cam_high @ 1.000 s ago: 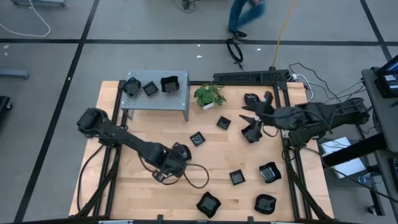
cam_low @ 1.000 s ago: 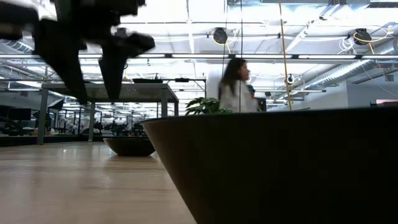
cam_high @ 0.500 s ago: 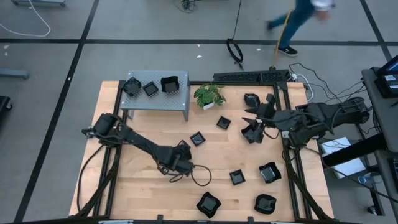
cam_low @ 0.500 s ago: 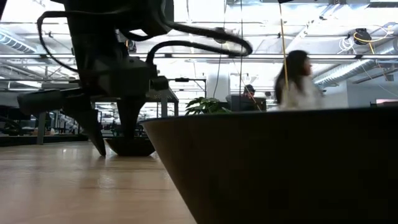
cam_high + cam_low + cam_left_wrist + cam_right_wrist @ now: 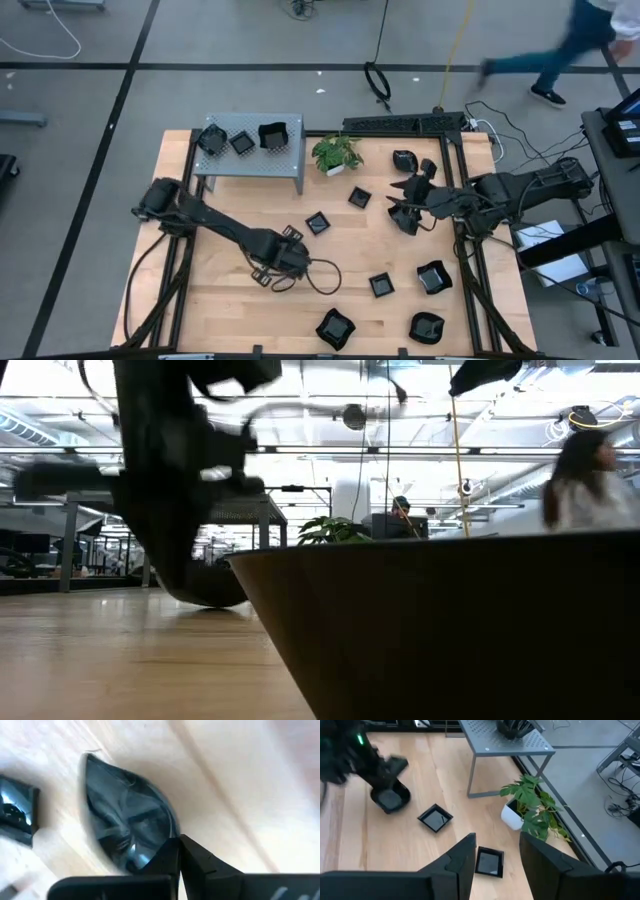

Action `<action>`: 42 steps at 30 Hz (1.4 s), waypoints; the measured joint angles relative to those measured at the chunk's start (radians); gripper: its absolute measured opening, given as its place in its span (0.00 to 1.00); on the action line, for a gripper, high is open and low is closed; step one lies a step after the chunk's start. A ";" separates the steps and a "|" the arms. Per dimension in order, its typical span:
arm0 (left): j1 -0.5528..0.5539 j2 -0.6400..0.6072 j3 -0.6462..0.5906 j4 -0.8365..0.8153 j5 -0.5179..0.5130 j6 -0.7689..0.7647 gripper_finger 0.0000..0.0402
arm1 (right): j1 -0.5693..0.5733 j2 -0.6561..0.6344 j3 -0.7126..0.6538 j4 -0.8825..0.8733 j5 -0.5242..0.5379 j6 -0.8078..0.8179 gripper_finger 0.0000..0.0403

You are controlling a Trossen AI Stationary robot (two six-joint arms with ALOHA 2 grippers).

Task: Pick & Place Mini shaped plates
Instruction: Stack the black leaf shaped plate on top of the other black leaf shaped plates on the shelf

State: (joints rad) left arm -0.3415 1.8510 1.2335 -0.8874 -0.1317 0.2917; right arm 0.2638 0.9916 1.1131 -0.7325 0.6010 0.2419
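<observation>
Several small black glossy plates lie flat on the wooden table [image 5: 220,290], among them square ones [image 5: 317,222] [image 5: 381,285] and wavy ones [image 5: 335,328]. My left gripper [image 5: 290,247] points down at mid table, shut on a rounded black plate [image 5: 125,827]. That plate also shows in the right wrist view [image 5: 390,800]. My right gripper [image 5: 495,852] hangs open above the table's far right. Nothing is between its fingers; a square plate [image 5: 489,861] lies on the table below them. My left gripper pinches the rounded plate's rim [image 5: 161,851] at one end between its two fingers, coming from above and pointing down. One finger [image 5: 165,862] stands over the plate's inside, the other outside it. The plate's base [image 5: 212,598] appears to rest on the table.
A grey perforated stand [image 5: 250,152] at the far left carries three plates. A small potted plant [image 5: 337,153] stands beside it. One plate [image 5: 440,630] close to the low camera fills that view. A person walks beyond the table's far right.
My left gripper has come down over the rounded plate, its open fingers straddling the rim, and has then shut on it. The plate has stayed on the table. My right gripper has sunk a little. The person has walked from behind the table's middle toward the right.
</observation>
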 joint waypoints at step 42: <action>0.814 -0.607 0.001 -0.505 -0.573 -0.948 0.01 | -0.038 0.000 -0.005 0.329 0.165 -0.132 0.35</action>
State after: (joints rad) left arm 0.4729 1.2438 1.2343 -1.3926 -0.7052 -0.6560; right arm 0.2257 0.9916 1.1080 -0.4032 0.7656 0.1095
